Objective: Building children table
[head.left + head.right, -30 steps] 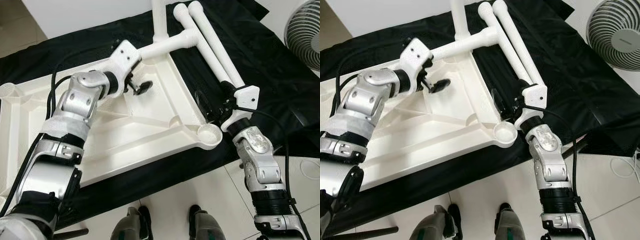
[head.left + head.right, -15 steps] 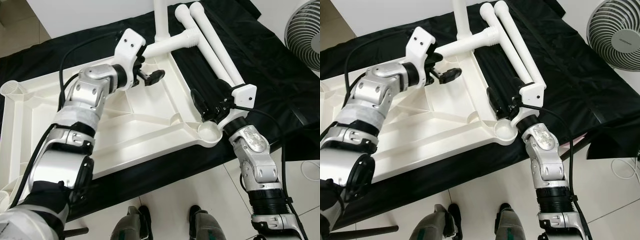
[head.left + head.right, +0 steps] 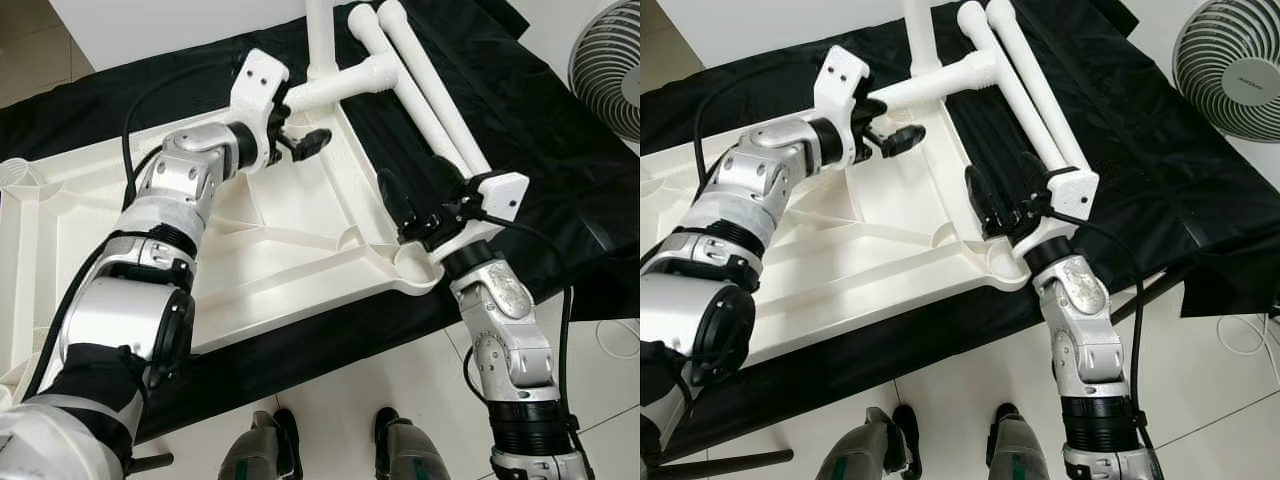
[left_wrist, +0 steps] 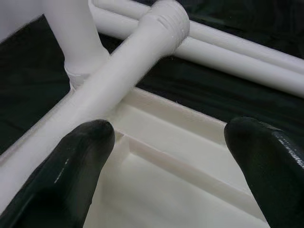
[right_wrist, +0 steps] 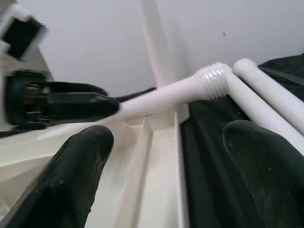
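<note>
The white plastic tabletop [image 3: 290, 250] lies upside down on a black cloth. One white leg [image 3: 318, 35] stands upright at its far corner, and a second leg [image 3: 345, 85] lies slanted across that corner, its threaded end [image 5: 209, 78] pointing right. My left gripper [image 3: 305, 143] hovers open just in front of this lying leg [image 4: 137, 52], with nothing between its fingers [image 4: 71, 166]. My right gripper [image 3: 415, 185] is open above the tabletop's right rim, just beyond the empty corner socket [image 3: 420, 268]. Two more legs [image 3: 430, 100] lie side by side on the cloth.
The black cloth [image 3: 530, 120] covers a table under everything. A standing fan [image 3: 610, 60] is at the far right. White floor tiles and my own feet [image 3: 270, 450] show at the near edge. A white wall rises behind the upright leg.
My left gripper has reached farther toward the far corner and the lying leg. My right gripper has risen and moved a little to the left.
</note>
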Available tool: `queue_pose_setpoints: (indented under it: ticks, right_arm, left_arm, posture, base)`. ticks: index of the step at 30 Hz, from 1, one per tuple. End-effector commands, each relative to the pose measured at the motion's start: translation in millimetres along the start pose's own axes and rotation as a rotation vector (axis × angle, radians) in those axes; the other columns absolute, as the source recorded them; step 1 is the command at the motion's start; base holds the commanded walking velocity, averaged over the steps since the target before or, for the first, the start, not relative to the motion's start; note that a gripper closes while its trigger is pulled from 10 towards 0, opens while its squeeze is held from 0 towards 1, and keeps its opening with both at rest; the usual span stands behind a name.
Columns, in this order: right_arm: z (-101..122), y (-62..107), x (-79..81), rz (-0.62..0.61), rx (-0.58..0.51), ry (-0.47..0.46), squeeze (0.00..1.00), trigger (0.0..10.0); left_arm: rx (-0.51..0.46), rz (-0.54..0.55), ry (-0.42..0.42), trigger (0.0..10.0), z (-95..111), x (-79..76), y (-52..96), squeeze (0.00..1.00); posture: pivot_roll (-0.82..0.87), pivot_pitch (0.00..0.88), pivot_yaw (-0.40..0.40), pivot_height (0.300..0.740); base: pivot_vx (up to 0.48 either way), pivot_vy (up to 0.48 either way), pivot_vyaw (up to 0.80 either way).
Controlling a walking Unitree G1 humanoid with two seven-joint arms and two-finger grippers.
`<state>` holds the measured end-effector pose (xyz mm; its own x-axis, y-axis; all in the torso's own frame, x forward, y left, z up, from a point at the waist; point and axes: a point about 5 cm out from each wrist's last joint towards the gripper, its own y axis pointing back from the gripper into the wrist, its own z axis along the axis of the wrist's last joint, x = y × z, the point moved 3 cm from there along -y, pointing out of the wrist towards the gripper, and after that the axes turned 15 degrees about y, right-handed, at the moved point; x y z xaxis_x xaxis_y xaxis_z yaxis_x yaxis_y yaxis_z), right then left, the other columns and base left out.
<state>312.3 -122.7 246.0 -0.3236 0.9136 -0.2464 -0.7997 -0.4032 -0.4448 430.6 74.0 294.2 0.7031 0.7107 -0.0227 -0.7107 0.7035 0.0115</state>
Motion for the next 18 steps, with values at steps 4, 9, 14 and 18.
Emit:
queue_pose_setpoints:
  ticks: [4, 9, 14, 18]
  right_arm:
    - [9, 1.1, 13.9, 0.051, -0.017, -0.038, 0.0, 10.0]
    - [16, 3.5, 18.8, 0.069, -0.021, -0.058, 0.0, 10.0]
    - [20, 4.3, 19.3, 0.067, -0.027, -0.07, 0.0, 10.0]
    - [22, 2.9, 16.8, 0.045, -0.021, -0.063, 0.0, 10.0]
  left_arm:
    - [-0.052, 0.201, 0.007, 10.0, 4, 18.0, 0.9, 0.0]
    - [-0.059, 0.208, -0.005, 10.0, 6, 19.1, 0.0, 0.0]
    - [-0.06, 0.212, 0.004, 10.0, 4, 19.0, -1.4, 0.0]
    - [-0.094, 0.206, 0.017, 10.0, 11, 19.9, -0.7, 0.0]
  posture:
    - [-0.13, 0.277, 0.116, 0.74]
    - [-0.13, 0.291, 0.112, 0.74]
    - [-0.14, 0.298, 0.11, 0.74]
    - [-0.13, 0.297, 0.105, 0.74]
  base:
    - [0.0, 0.0, 0.0]
    - [0.0, 0.0, 0.0]
    - [0.0, 0.0, 0.0]
    - [0.0, 0.0, 0.0]
